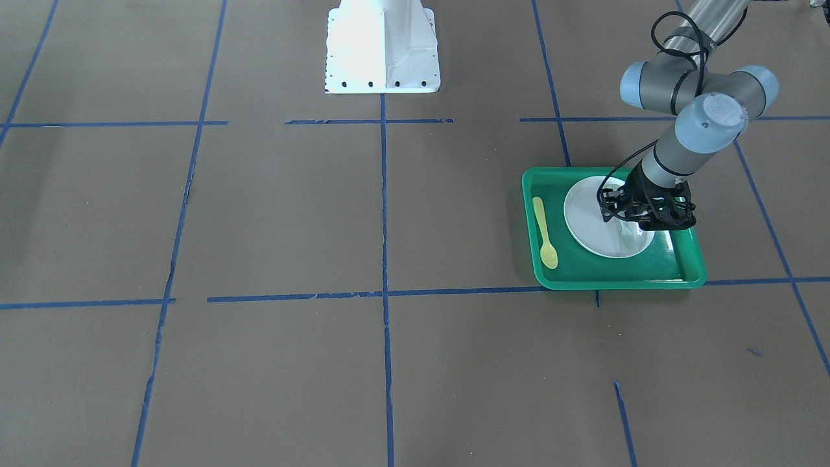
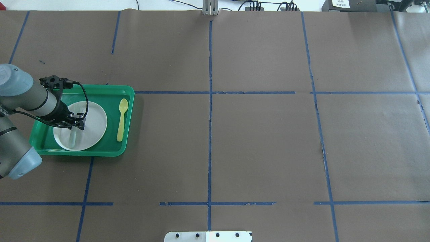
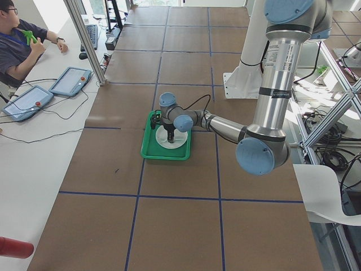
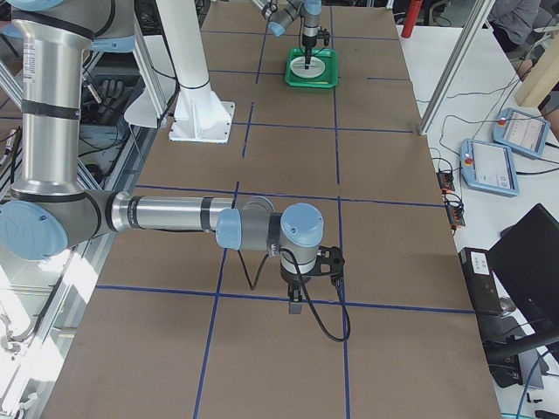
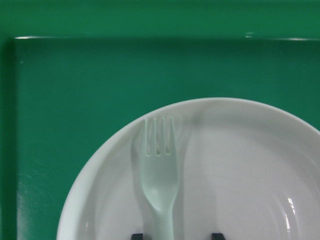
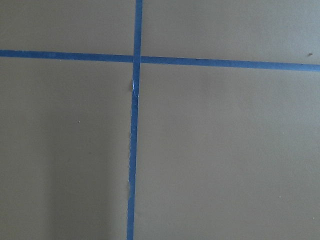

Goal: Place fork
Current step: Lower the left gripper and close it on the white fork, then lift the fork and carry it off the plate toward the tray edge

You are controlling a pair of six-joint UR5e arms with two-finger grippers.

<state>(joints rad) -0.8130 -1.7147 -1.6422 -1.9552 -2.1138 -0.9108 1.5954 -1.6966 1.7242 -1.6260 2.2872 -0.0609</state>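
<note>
Fork (image 5: 159,185) on plate (image 5: 250,160) | tines near rim | spoon (image 2: 121,119) well apart

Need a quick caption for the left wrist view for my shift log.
Pale fork lying on the white plate in the green tray, left gripper closing on its handle.

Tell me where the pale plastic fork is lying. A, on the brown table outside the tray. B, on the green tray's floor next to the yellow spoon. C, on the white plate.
C: the left wrist view shows the fork lying flat on the white plate, while the yellow spoon lies apart from it on the green tray.
</note>
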